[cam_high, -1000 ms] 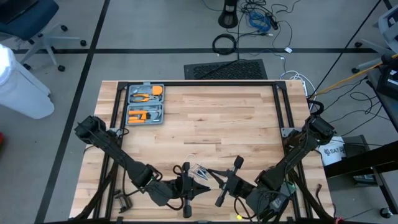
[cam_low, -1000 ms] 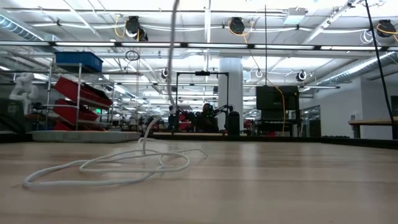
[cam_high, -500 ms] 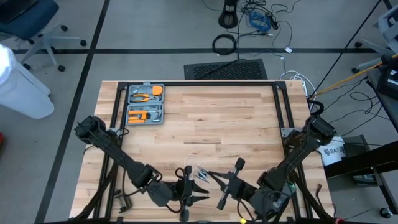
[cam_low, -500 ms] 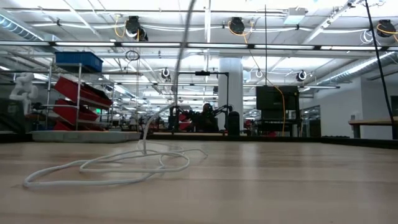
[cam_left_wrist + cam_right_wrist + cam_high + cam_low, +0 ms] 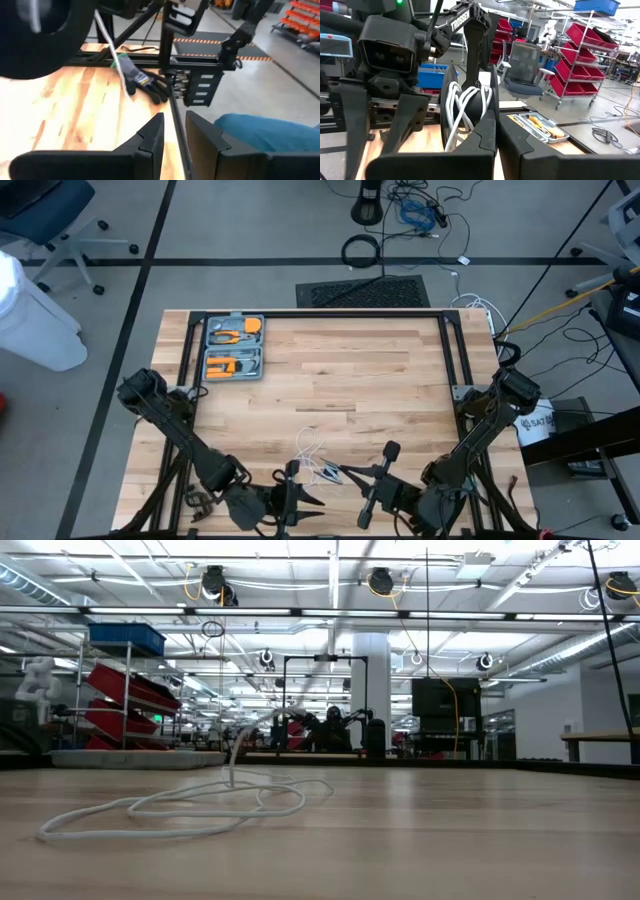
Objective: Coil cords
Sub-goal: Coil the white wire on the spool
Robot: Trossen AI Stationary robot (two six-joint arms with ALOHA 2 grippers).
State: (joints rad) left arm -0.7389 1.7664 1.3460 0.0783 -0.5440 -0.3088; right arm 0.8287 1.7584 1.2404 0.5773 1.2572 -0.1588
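- White cord [image 5: 180,808] lies in loose loops on the table [image 5: 380,370], 1 end wound on a round black reel [image 5: 465,107].
- Right gripper [image 5: 495,135], near the front edge, is clenched on the reel, likely steadying it for winding.
- Left gripper [image 5: 172,132], alongside, stands parted and empty.

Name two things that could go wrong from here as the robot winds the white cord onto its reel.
1. The white cord lies in overlapping loose loops on the table; pulled in, they may snag into a knot.
2. The left gripper is open and empty, so nothing guides the cord; the uneven turns on the reel, pinched in the right gripper, might slip off.
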